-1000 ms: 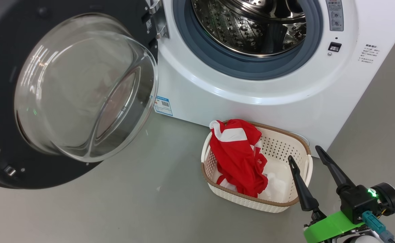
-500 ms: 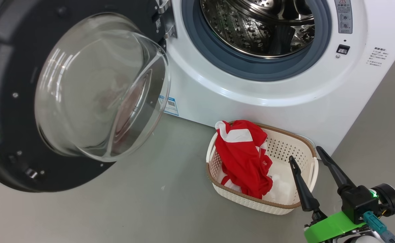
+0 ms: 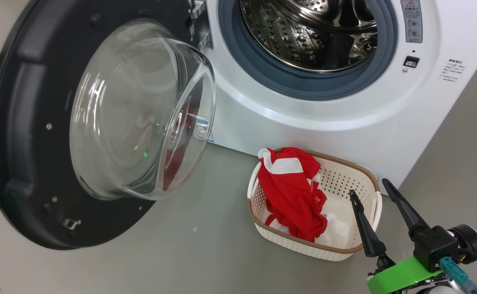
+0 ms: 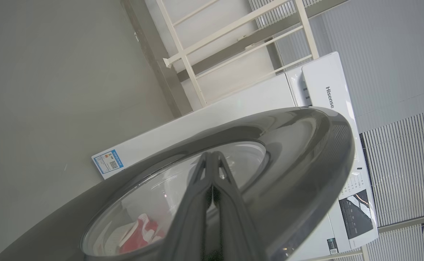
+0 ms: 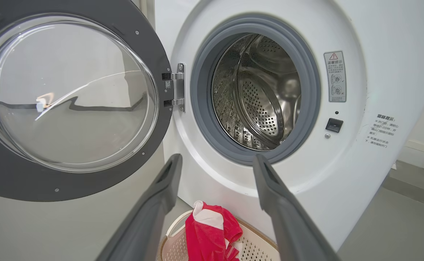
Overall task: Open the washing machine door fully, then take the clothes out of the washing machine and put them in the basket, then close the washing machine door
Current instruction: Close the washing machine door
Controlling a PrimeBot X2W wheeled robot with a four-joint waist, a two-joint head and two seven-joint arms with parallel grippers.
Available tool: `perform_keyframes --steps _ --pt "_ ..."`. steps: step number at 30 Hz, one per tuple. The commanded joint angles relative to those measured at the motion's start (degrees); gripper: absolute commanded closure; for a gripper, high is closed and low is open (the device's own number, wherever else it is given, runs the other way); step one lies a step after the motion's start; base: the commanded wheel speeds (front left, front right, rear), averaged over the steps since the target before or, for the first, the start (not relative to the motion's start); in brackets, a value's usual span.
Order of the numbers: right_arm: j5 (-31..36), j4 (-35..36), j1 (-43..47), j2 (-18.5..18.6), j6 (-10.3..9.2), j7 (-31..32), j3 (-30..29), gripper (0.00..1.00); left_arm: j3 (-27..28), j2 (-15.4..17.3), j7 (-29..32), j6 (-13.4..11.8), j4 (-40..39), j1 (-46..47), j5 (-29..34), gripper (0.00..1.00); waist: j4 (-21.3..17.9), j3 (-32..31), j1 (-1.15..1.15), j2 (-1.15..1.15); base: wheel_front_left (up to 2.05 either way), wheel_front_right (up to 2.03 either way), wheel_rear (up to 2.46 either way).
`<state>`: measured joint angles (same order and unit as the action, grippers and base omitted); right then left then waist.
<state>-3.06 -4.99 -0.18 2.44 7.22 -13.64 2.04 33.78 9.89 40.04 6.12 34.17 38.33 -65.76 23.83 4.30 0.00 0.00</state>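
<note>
Head view: you are swinging the door [image 3: 30, 163] toward shut. Compared with a second ago, its black rim is turning more edge-on and its glass bulge is sitting closer to the washing machine [image 3: 303, 118]. The whole picture is shifting a little too, so part of that is the camera. The clothes [image 3: 291, 192] are lying in the left half of the basket [image 3: 303, 245], which is sitting on the floor just in front of the machine. The drum [image 3: 303, 36] is looking bare, so I am judging the unloading done and you are working on the last step. Your right gripper [image 3: 368, 188] is idling by the basket's right end with its fingers apart and empty, the same as before.

Left wrist view: your left gripper [image 4: 212, 156] is lying against the door's outer face with its fingers together and nothing between them. Actual contact is hard to confirm. Red cloth is showing through the glass.

Right wrist view: the door is still standing well off the opening, so you are needing a good deal more swing.
</note>
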Motion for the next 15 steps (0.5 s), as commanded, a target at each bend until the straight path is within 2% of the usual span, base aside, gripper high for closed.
perform_keyframes --steps 1,15 --pt "-0.5 1.1 -1.7 0.4 0.26 -0.5 1.2 0.0 0.2 1.1 1.0 -0.3 -2.9 -1.2 -0.2 1.0 -0.2 0.1 0.0 0.0 0.0 0.0 0.0" --pt "-1.5 0.0 -1.6 0.4 0.26 -1.1 0.6 0.0 -0.7 -4.6 3.5 -3.0 -18.2 -9.1 -1.7 1.0 -2.8 -0.3 0.0 0.0 0.0 0.0 0.0"
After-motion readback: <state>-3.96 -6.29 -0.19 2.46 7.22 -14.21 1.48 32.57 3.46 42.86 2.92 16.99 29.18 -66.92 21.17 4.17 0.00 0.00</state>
